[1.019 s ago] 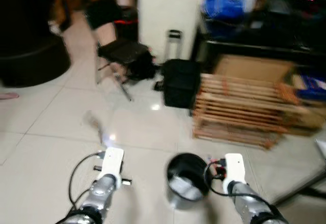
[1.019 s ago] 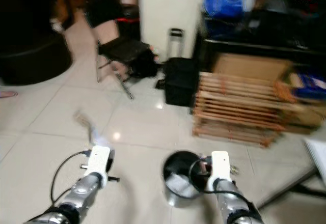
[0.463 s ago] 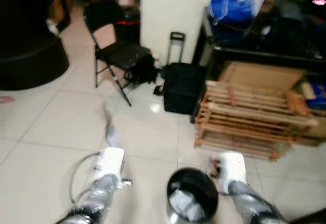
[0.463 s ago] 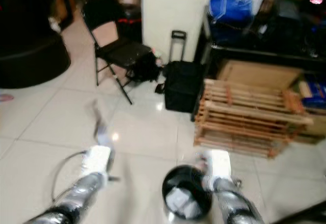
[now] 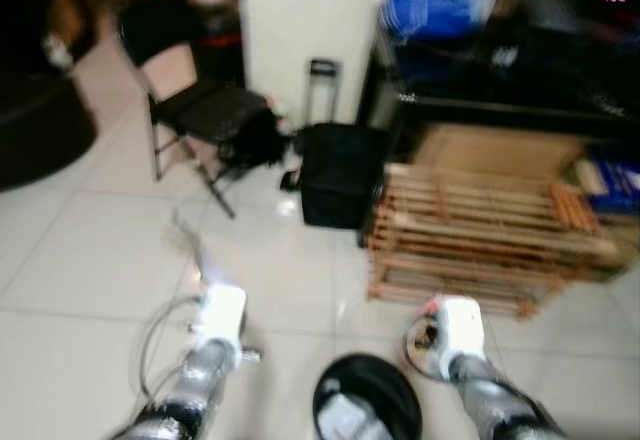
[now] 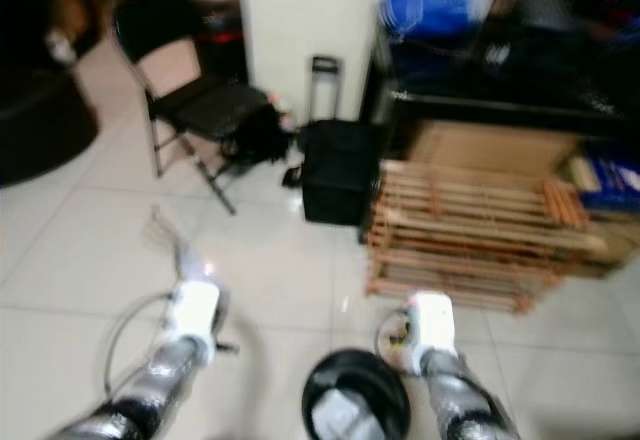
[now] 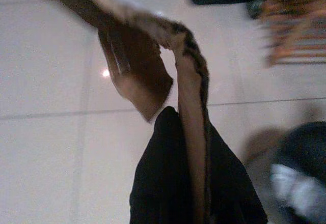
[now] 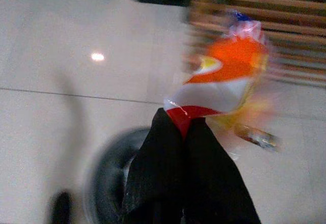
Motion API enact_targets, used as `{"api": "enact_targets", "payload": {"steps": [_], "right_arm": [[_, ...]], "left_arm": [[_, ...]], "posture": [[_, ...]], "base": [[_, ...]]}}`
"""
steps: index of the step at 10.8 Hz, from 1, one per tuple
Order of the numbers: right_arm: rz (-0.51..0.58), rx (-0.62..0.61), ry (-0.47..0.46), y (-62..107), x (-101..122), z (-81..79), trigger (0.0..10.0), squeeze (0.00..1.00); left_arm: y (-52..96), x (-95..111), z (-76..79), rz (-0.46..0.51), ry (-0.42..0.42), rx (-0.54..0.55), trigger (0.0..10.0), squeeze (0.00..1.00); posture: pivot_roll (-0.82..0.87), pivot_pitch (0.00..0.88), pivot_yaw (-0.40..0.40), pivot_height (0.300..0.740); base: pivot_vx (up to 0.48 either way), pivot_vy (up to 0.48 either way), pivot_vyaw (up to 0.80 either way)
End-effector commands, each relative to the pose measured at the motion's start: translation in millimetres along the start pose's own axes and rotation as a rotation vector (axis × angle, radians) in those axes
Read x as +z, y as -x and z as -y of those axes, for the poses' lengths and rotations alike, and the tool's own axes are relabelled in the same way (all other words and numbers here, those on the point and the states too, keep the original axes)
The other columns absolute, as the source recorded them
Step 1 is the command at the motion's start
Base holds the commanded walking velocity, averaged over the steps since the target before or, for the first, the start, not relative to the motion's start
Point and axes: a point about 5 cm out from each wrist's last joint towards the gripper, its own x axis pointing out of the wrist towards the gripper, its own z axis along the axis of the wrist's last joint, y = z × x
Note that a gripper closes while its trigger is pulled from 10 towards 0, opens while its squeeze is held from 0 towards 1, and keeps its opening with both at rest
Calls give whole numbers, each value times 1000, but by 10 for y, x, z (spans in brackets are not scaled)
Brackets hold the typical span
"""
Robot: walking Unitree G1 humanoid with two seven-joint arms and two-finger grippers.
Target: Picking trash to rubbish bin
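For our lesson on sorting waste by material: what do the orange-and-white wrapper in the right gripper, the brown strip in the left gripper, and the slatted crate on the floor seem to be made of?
Orange-and-white wrapper: likely glossy plastic film; it shines and crinkles, with printed colours.
Brown strip: perhaps organic matter, a browned banana peel; limp, curling, too blurred for certainty.
Slatted crate: seemingly unfinished light wood; pale bare parallel slats.

Both head views look forward and down from above the two silver arms, taking in the pale tiled floor, the round black bin low between the arms, and the slatted wooden pallet stack farther ahead. The left wrist view looks close along the left claw at the tiles below, with the bin's blurred edge off to one side of that claw. The right wrist view looks close along the right claw, sharing the same bin beside it and the pallet slats beyond it.
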Motion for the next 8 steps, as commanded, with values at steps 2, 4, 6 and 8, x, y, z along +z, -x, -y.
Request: {"api": "enact_targets", "payload": {"steps": [2,4,6,8], "right_arm": [[-6,-37,9,37,-23,144,10000,0],[-8,-38,10,36,-25,142,10000,0],[-10,-37,11,33,-26,131,10000,0],[-20,-42,15,38,-46,134,10000,0]], "left_arm": [[-4,-7,127,-3,11,-34,10000,0],[-1,-15,126,-4,10,-36,10000,0],[0,-19,124,-7,8,-42,10000,0],[0,-20,132,-8,5,-47,10000,0]], "posture": [[61,19,-61,740],[63,16,-59,740],[63,11,-57,740],[67,4,-55,740]], "base": [[0,0,0],[0,0,0],[0,0,0],[0,0,0]]}}
